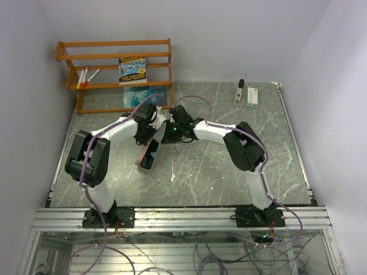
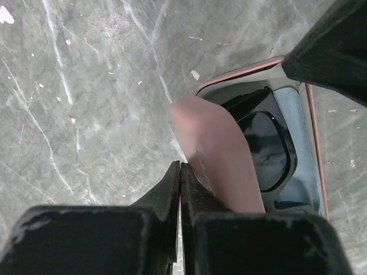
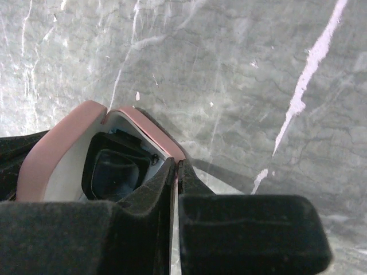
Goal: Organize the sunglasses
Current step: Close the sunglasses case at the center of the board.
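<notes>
Two arms meet over pink case (image 1: 148, 154), centre-left of overhead view, on grey marbled table (image 1: 229, 172). Case open; lid (image 2: 215, 154) raised. Dark sunglasses (image 2: 266, 146) lie inside case, on pale lining. Left gripper (image 2: 180, 165): fingers pressed together, nothing visible between them, lid just beside one finger. Right gripper (image 3: 176, 163): fingers narrow, clamped on case rim, one finger inside, one outside. Wooden shelf (image 1: 114, 57) with book (image 1: 132, 70) at upper left, well apart from case.
</notes>
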{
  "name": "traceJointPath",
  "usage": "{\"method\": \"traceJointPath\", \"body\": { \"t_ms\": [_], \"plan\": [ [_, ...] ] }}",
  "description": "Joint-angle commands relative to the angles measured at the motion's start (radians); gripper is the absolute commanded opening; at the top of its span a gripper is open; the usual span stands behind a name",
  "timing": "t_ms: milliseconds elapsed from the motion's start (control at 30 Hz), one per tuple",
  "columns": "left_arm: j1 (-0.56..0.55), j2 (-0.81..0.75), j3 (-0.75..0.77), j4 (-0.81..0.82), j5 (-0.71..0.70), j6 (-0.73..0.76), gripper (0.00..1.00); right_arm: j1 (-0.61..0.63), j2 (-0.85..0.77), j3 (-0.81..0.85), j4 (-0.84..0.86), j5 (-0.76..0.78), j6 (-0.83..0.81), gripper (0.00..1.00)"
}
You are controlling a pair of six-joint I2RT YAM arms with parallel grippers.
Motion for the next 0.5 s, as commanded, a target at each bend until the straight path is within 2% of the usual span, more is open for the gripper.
{"method": "traceJointPath", "body": {
  "t_ms": [0,167,467],
  "plan": [
    [-0.025,0.023,-0.004,0.007,0.016,-0.007,0.07,-0.003,-0.012,-0.094,-0.017,0.018,0.041,0.0],
    [-0.069,0.04,-0.01,0.013,-0.001,0.004,0.07,-0.003,-0.034,-0.123,0.005,0.005,0.061,0.0],
    [-0.165,0.143,-0.01,0.019,-0.122,0.01,0.07,-0.004,-0.044,-0.164,0.061,-0.034,0.084,0.0]
  ]
}}
